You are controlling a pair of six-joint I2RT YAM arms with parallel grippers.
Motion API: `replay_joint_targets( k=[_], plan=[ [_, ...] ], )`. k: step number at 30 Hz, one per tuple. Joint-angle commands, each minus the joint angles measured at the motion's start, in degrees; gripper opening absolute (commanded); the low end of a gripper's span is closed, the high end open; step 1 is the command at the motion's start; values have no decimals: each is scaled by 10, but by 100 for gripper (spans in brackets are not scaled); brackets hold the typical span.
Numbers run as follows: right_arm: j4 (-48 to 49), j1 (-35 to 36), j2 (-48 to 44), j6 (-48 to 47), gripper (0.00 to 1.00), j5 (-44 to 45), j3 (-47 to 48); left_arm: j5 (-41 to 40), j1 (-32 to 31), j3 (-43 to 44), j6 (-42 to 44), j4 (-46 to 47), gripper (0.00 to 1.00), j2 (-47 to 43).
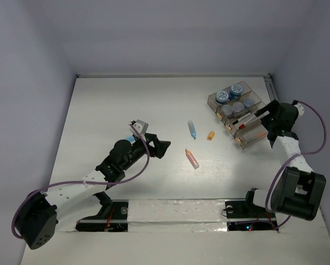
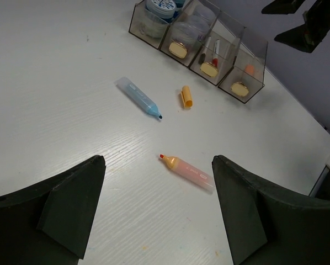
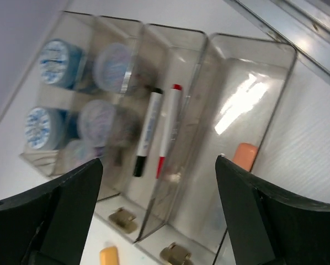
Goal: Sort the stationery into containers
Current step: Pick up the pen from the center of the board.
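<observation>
The smoky clear organiser tray [image 1: 211, 100] [image 3: 286, 83] stands at the back right. Its left compartments hold round jars with blue lids [image 1: 222, 96] [image 3: 56, 62], and a middle one holds two white pens [image 3: 148, 132]. A short orange piece [image 3: 245, 156] lies in the right compartment. My right gripper [image 1: 262, 122] [image 3: 158, 163] hovers open over the tray, holding nothing. On the table lie a blue stick [image 1: 192, 130] [image 2: 140, 98], an orange cap [image 1: 211, 134] [image 2: 186, 96] and a pink stick [image 1: 192, 158] [image 2: 187, 170]. My left gripper [image 1: 159, 148] [image 2: 158, 160] is open, just left of the pink stick.
The tray [image 2: 256, 69] sits close to the right wall and a metal rail [image 3: 297, 33]. A white strip [image 1: 176, 212] runs along the near edge between the arm bases.
</observation>
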Motion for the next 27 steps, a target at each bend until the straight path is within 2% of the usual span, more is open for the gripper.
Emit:
replay_joint_targets(
  k=[1,4,5,6,8,11,15,17,18,20,21,22,24,27],
  plan=[
    [40,33,-83,-25,90,-97,-2,-10,-2,27,7,23,75,-10],
    [15,88,-134,-60,92,-157,-19,-21,-2,22,9,20,75,-24],
    [11,133,-145,-68,98,-179,-25,-40,-2,19,8,18,74,-27],
    [-10,159,-156,-77,100,-185,-37,-51,-2,18,8,17,74,-29],
    [-49,231,-180,-93,100,-180,-49,-60,-2,17,7,13,73,-34],
    [-86,288,-194,-94,100,-188,-81,-78,-2,15,7,8,73,-41],
    [-110,401,-175,-94,99,-186,-96,-103,-2,11,10,3,72,-52],
    [-128,443,-157,-97,91,-164,-86,-108,-2,11,11,1,72,-53],
    [-133,462,-133,-98,83,-133,-81,-112,-2,11,12,0,72,-54],
    [-153,510,-106,-101,74,-74,-59,-116,-2,11,13,1,72,-50],
    [-157,523,-92,-102,64,-60,-51,-118,-2,10,12,1,72,-49],
    [-164,535,-60,-105,61,-54,-44,-122,-2,11,13,1,72,-44],
    [-170,574,-29,-105,58,-11,-16,-126,-2,12,14,0,71,-41],
    [-186,612,40,-108,64,36,24,-130,-2,12,15,-1,71,-37]
  ],
)
